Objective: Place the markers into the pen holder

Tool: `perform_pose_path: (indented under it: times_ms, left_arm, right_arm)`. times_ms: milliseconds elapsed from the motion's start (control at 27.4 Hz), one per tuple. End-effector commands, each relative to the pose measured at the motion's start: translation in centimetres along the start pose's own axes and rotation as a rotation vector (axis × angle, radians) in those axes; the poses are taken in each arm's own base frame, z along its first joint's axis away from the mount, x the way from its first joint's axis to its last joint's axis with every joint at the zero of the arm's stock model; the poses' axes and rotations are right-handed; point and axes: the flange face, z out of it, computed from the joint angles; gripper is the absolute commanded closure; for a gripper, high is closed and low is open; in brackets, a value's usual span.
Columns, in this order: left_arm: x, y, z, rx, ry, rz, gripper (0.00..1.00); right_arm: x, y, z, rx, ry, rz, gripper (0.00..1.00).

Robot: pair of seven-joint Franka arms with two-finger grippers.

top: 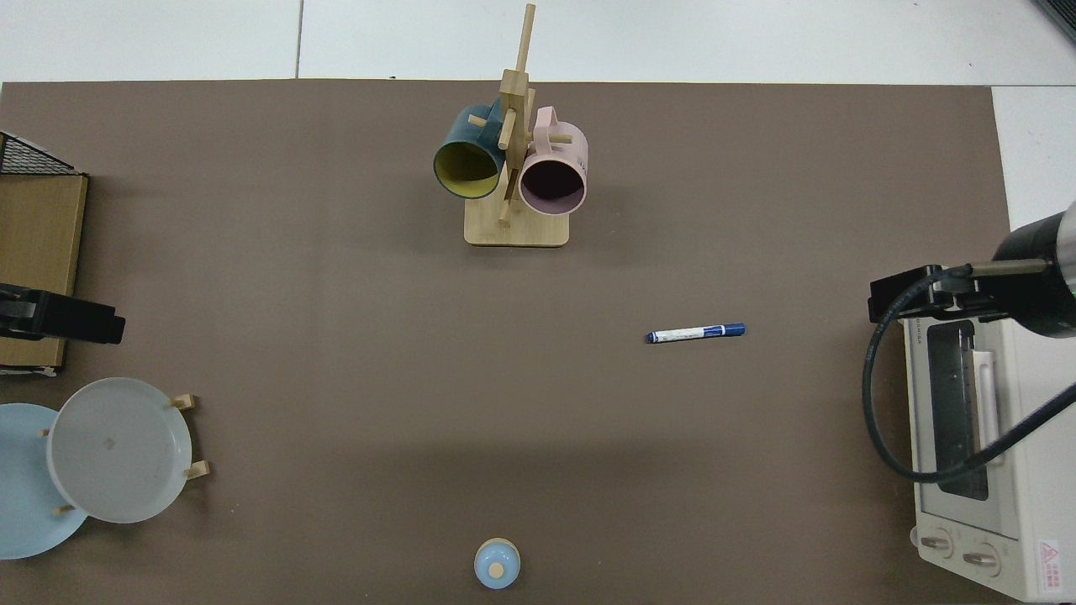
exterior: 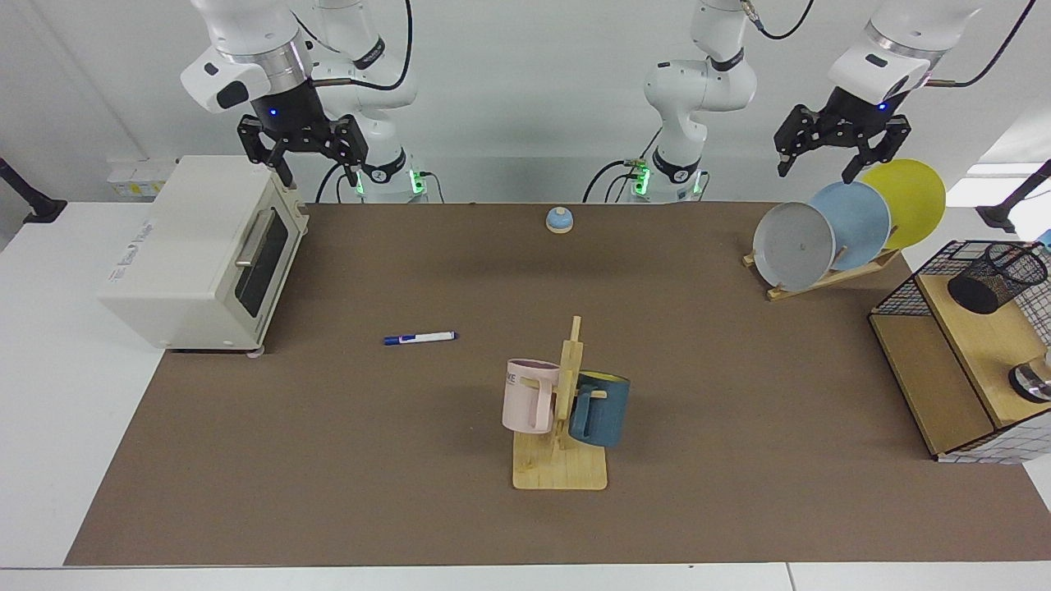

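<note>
My right gripper [exterior: 302, 156] hangs high above the toaster oven [exterior: 205, 254], its 2 fingers [exterior: 283, 171] spread apart and holding nothing; my left gripper [exterior: 829, 152] hangs just as high near the plate rack [exterior: 829, 275], fingers likewise apart and empty, and that arm simply waits. The marker [exterior: 419, 337] lies flat on the brown mat [exterior: 328, 460], well apart from both of my grippers, between the toaster oven and the mug tree [exterior: 562, 419], with its long axis running across the facing view and its longer blue end toward the oven. In the top view it shows alone on bare mat [top: 696, 333], with nothing touching it. The pen holder [exterior: 995, 277] sits tilted on the wooden shelf of the wire basket [exterior: 895, 300] at the far side of the table, near my left arm, so I judge that nothing of the task is done yet and the step in hand is the reach for the marker. To do it well I would bring my right gripper down over the middle of the white barrel, turn the wrist so the fingers straddle the barrel across its width, and lower until the tips are just beside the mat before closing, since a slim round barrel may roll or squirt out if pinched off-centre or near an end. The holder being so far off, I think a handover to my left gripper, or a long carry, will be needed afterwards.
</note>
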Motion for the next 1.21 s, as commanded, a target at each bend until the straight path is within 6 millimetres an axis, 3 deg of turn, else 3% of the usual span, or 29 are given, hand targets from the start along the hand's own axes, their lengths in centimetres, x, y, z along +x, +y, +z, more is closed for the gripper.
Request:
perform_pose_path:
  times_ms: [0,694,949,1169]
  left_arm:
    - [-0.5,0.3,-0.3,-0.003,-0.001,-0.003,0.00]
    - [-0.7,0.5,-0.4,-0.012,-0.005,-0.009,0.00]
    - [-0.8,0.5,-0.4,-0.014,-0.006,-0.010,0.00]
    - [-1.0,0.4,-0.4,-0.014,-0.006,-0.013,0.00]
  right_arm:
    - [-0.5,-0.1,0.0,0.012,0.008,0.008,0.00]
    - [-1.2,-0.2,0.2,0.005,-0.013,0.007,0.00]
    - [-1.8,-0.3,2.7,0.008,0.028,0.198,0.00]
    - [-0.8,-0.8,4.9,0.014,0.028,0.380,0.00]
